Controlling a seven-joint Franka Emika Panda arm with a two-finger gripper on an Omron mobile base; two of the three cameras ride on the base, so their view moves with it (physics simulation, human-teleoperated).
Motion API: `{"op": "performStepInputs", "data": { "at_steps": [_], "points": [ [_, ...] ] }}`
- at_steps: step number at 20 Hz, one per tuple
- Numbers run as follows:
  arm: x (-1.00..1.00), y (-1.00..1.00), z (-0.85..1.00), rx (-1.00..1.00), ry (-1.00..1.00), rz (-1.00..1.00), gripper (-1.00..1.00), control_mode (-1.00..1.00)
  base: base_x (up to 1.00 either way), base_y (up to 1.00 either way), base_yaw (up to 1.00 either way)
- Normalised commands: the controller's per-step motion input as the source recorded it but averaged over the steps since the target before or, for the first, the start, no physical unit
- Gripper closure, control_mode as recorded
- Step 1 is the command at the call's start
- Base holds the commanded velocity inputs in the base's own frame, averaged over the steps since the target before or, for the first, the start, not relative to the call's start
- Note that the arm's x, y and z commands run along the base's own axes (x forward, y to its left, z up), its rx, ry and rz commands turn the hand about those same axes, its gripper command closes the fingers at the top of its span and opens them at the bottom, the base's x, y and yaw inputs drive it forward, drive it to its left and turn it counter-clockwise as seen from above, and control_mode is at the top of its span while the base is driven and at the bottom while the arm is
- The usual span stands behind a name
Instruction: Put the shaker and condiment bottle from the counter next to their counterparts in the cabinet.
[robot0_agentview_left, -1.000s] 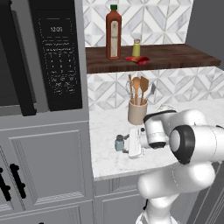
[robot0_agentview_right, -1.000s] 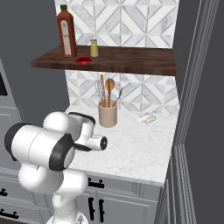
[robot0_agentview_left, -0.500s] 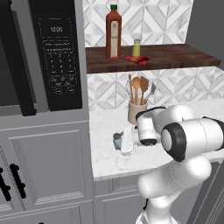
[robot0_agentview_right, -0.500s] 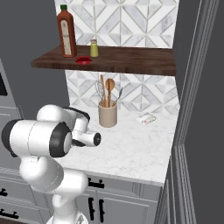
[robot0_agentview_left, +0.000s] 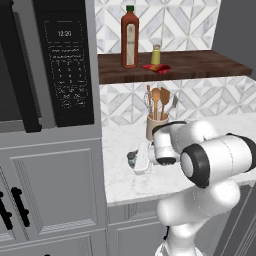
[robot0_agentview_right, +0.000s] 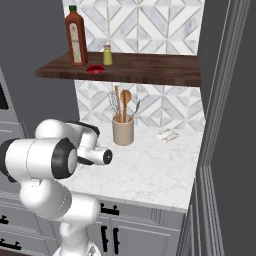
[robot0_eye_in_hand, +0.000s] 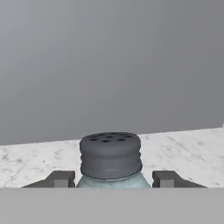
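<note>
Counter (robot0_eye_in_hand: 183, 153): white marble, grey wall behind.
Shaker (robot0_eye_in_hand: 110, 159): upright between the fingertips.
Gripper (robot0_eye_in_hand: 112, 178): fingers at 9 and 3 o'clock of the shaker; contact unclear.

I note shaker (robot0_eye_in_hand: 110, 162) pale teal, cap dark grey; counter (robot0_eye_in_hand: 183, 148) white, grey-veined; shelf board (robot0_agentview_left: 200, 64) dark brown; tall bottle (robot0_agentview_left: 130, 37) red-orange, green cap

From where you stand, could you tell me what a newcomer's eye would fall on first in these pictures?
The big white arm reaching left over the marble counter, its gripper at a small blue-grey shaker whose grey holed cap sits between the two fingertips in the hand view. Next, the dark wooden shelf above, holding a tall red bottle, a yellow-green shaker and a flat red packet.
</note>
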Motion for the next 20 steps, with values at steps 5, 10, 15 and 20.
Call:
{"op": "performStepInputs", "data": {
  "at_steps": [5, 10, 15, 20],
  "points": [
    [-0.01, -0.04, 0.96, 0.1, 0.08, -0.06, 1.0, -1.0, 0.0, 0.0, 0.0],
    [-0.07, -0.14, 1.0, 0.02, 0.21, -0.13, 1.0, -1.0, 0.0, 0.0, 0.0],
    [-0.06, -0.31, 0.99, 0.0, 0.3, -0.18, 1.0, -1.0, 0.0, 0.0, 0.0],
    [-0.15, -0.55, 0.83, 0.0, 0.28, -0.19, 1.0, -1.0, 0.0, 0.0, 0.0]
  ]
}}
